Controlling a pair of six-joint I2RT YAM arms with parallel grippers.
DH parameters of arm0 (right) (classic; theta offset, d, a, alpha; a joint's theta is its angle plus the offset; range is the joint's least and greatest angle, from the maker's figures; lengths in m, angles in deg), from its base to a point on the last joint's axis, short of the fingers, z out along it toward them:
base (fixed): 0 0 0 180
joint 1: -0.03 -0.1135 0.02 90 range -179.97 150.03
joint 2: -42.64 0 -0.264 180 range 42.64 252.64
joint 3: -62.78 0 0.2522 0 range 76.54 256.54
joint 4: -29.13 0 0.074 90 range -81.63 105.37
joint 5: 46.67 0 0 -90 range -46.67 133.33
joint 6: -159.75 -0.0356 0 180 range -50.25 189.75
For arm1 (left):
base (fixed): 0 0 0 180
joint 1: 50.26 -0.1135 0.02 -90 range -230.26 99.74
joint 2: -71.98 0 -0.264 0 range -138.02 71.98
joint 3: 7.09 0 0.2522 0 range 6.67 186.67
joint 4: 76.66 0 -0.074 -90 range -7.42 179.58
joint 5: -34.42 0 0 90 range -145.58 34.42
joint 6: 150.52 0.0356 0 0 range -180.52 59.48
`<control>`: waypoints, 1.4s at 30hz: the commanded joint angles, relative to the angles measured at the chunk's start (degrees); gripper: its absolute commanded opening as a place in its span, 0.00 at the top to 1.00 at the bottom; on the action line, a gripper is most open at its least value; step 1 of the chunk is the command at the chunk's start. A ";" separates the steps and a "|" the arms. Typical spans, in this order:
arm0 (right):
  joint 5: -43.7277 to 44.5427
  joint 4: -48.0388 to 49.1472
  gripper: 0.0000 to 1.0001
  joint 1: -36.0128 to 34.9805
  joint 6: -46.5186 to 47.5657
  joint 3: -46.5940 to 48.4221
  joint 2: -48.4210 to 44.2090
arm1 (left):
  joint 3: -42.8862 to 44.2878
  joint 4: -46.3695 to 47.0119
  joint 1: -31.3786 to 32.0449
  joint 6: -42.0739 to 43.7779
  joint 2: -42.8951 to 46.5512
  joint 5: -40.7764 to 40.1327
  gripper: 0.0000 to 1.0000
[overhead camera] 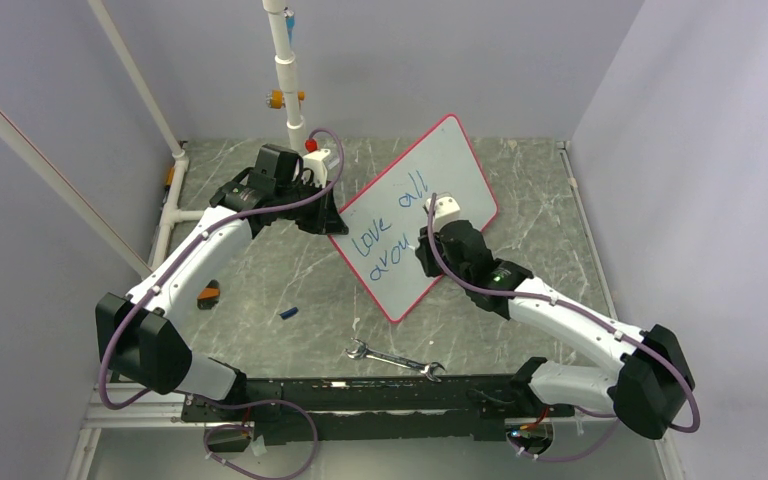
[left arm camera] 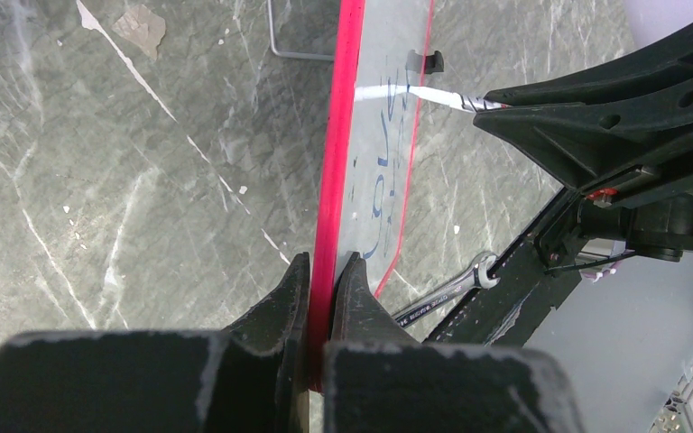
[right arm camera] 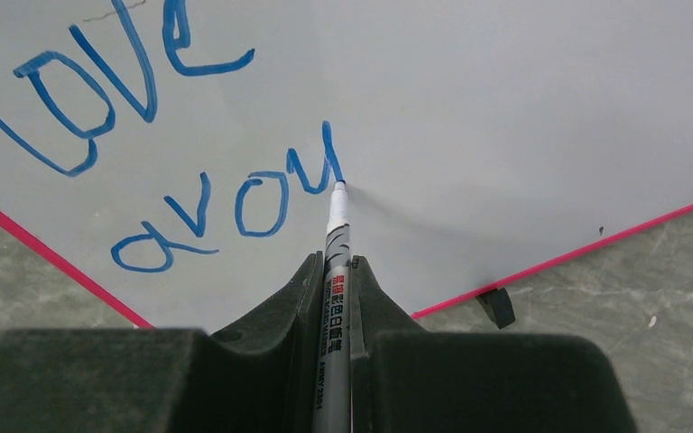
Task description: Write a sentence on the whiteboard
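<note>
The whiteboard point(overhead camera: 430, 180), white with a red-pink rim, lies tilted on the marble table. My left gripper point(left arm camera: 323, 271) is shut on its red rim point(left arm camera: 338, 135) at the board's left edge. My right gripper point(right arm camera: 334, 271) is shut on a grey whiteboard marker point(right arm camera: 335, 298); its tip point(right arm camera: 339, 187) touches the board. The sentence point(overhead camera: 390, 215) in blue reads "love all" over "arou"; the right wrist view shows "love" point(right arm camera: 81, 99) and "arou" point(right arm camera: 226, 212), with the tip at the end of the "u". A black foot point(right arm camera: 498, 307) shows under the board's edge.
A steel wrench point(overhead camera: 395, 358) lies near the front rail, also in the left wrist view point(left arm camera: 447, 289). A small blue cap point(overhead camera: 288, 313) and an orange-black item point(overhead camera: 208, 295) lie on the left. White pipes point(overhead camera: 287, 70) stand at the back.
</note>
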 commanded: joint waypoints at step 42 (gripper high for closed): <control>2.66 2.06 1.00 0.36 -1.32 1.99 1.06 | -1.21 -7.37 -0.55 9.66 -1.90 -23.26 1.00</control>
